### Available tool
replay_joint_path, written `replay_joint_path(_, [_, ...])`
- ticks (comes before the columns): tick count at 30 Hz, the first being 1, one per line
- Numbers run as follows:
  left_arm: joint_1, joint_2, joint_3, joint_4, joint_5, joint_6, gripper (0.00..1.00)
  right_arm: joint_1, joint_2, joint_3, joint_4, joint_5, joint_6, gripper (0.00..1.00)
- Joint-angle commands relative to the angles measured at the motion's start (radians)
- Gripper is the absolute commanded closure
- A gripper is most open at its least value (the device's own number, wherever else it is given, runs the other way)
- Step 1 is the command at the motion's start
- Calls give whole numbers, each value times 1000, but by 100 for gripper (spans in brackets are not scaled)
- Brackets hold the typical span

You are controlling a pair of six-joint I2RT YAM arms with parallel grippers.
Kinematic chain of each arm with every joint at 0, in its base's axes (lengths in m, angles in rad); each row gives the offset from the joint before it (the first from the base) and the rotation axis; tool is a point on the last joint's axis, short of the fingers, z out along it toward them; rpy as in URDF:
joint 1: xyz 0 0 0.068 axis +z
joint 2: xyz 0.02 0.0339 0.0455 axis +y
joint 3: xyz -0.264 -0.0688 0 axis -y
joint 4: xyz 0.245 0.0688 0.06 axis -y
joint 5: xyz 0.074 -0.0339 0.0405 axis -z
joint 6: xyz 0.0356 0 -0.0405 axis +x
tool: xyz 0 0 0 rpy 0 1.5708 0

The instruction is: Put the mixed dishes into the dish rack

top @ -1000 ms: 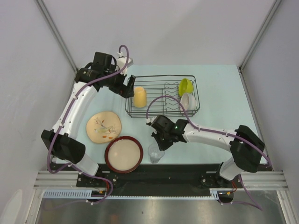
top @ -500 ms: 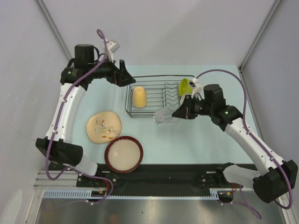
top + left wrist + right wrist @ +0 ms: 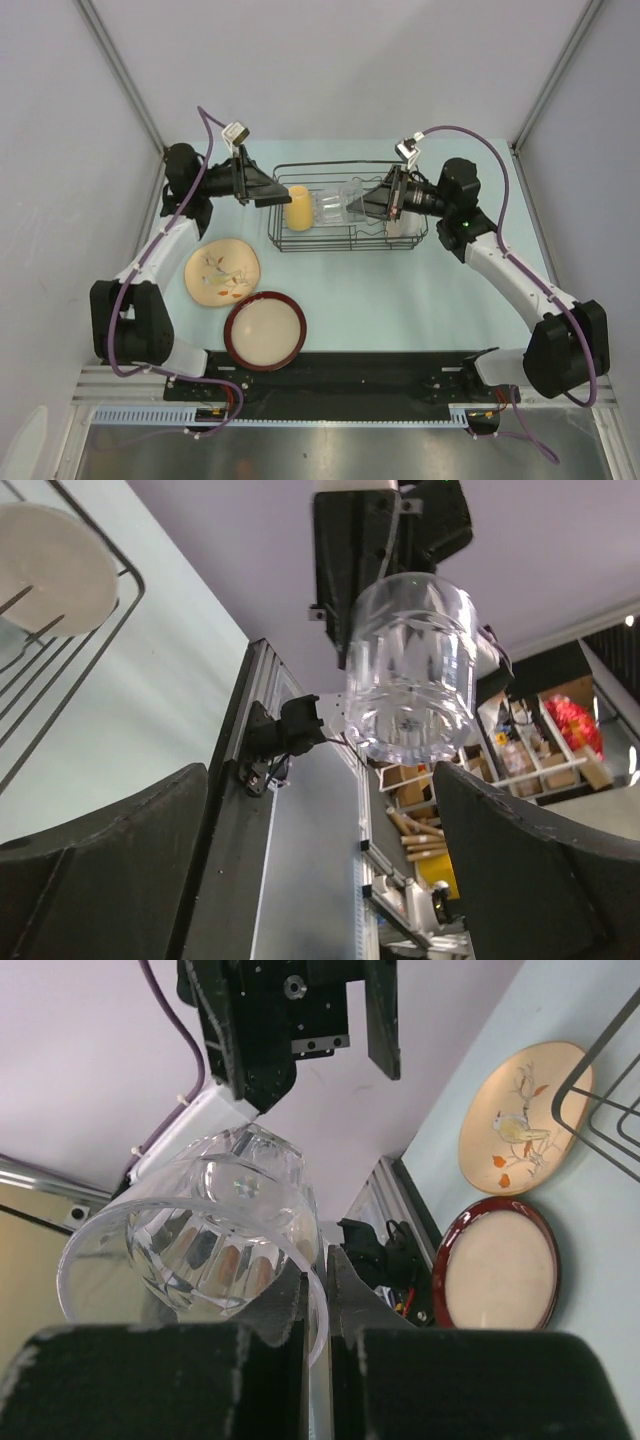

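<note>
The clear glass (image 3: 338, 204) hangs on its side above the middle of the black wire dish rack (image 3: 345, 244). My right gripper (image 3: 372, 203) is shut on its rim. In the right wrist view the fingers (image 3: 290, 1305) pinch the wall of the glass (image 3: 190, 1250). My left gripper (image 3: 282, 195) is open well above the level of the pale yellow mug (image 3: 298, 208), which stands in the rack's left end. The left wrist view looks across at the glass (image 3: 412, 670), with nothing between its jaws (image 3: 320, 865). A small pale saucer (image 3: 50, 565) stands in the rack. The floral plate (image 3: 222, 271) and the red-rimmed dish (image 3: 265, 330) lie on the table.
A pale dish (image 3: 402, 226) shows in the rack's right end, under the right arm. The two arms face each other over the rack. The enclosure's walls close in on the left, right and back. Plate (image 3: 520, 1120) and red-rimmed dish (image 3: 495, 1275) lie close together.
My right gripper took the glass from the table's front and carried it up over the rack. My left gripper rose a little, staying open.
</note>
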Motion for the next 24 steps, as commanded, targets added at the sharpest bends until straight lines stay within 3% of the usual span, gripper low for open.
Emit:
replay_joint_path(1, [-42, -74, 18, 271, 58, -154, 0, 17, 21, 6, 171, -25, 98, 100])
replay_joint_path(7, [-123, -91, 35, 173, 40, -54, 0, 27, 42, 6, 194, -11, 102, 100])
replay_joint_path(13, [-163, -93, 85, -139, 0, 176, 1, 46, 56, 5, 183, 4, 85, 100])
replay_joint_path(24, [-206, -70, 121, -273, -38, 302, 0, 93, 127, 6, 287, 12, 141, 100])
